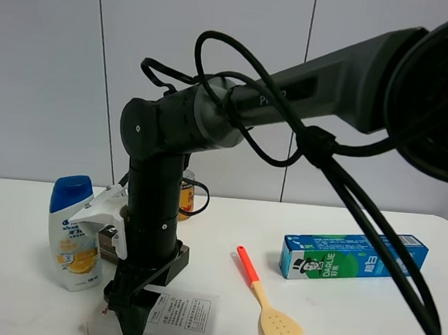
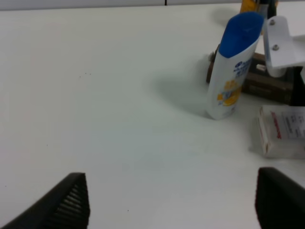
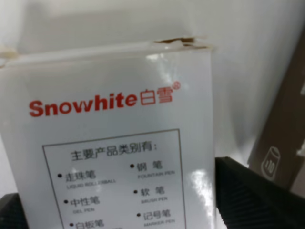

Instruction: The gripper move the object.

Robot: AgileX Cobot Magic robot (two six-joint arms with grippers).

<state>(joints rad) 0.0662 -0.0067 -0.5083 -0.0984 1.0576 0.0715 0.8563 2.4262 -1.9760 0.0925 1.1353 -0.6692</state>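
High view faces table (image 1: pixel 336 316); left wrist looks across it; right wrist close on box (image 3: pixel 109 143).

A glossy cardboard box (image 3: pixel 114 143), a smooth plastic bottle (image 1: pixel 74 233), ribbed matt gripper fingers (image 2: pixel 71 202) and a matt table (image 2: pixel 105 95) are seen.

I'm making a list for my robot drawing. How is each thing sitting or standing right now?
white box: lying flat, right gripper down on it
shampoo bottle: standing upright
toothpaste box: lying on its side
spatula: lying flat
left gripper: open, holding nothing
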